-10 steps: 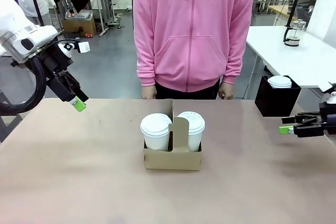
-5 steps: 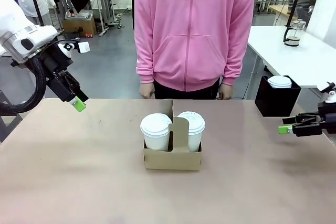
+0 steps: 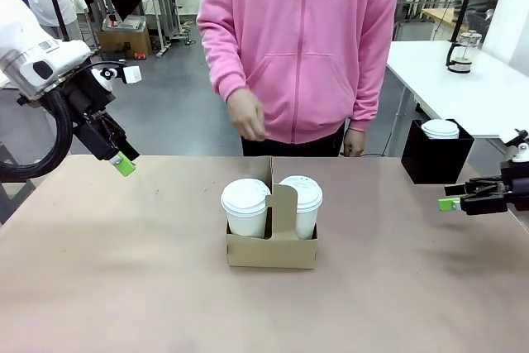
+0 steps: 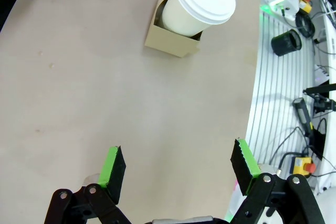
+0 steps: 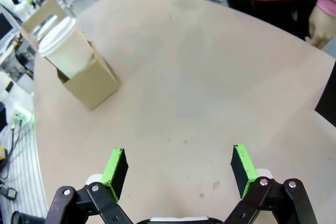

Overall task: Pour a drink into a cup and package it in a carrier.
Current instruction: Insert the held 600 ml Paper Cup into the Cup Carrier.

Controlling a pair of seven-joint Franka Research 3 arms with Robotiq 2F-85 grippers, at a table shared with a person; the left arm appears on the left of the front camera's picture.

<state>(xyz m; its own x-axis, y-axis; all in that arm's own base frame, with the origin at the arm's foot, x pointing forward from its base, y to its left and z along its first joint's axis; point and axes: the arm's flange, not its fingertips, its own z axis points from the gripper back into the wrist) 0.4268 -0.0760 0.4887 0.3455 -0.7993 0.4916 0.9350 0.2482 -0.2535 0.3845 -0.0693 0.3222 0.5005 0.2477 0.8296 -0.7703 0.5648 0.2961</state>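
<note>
The brown cardboard carrier (image 3: 271, 244) stands at the table's middle with a white lidded cup in each slot, one left (image 3: 245, 207) and one right (image 3: 301, 202) of the handle tab. The lids hide any drink. My left gripper (image 3: 124, 163) hangs open over the far left of the table, well away from the carrier. My right gripper (image 3: 450, 202) is open near the right edge, pointing toward the carrier. The left wrist view has open empty fingers (image 4: 178, 169) with a cup (image 4: 202, 3) and the carrier (image 4: 170, 45) far off. The right wrist view likewise has an open gripper (image 5: 178, 169), a cup (image 5: 65, 48) and the carrier (image 5: 92, 85).
A person in a pink hoodie stands at the far side, one hand (image 3: 246, 115) raised above the table behind the carrier. A black square box (image 3: 436, 155) holding a stack of white lids sits at the back right. A glass jug (image 3: 459, 51) stands on a separate white table.
The person's hand on the picture's left has lifted from the table edge to waist height. My right gripper stayed all but still; the left arm is still.
</note>
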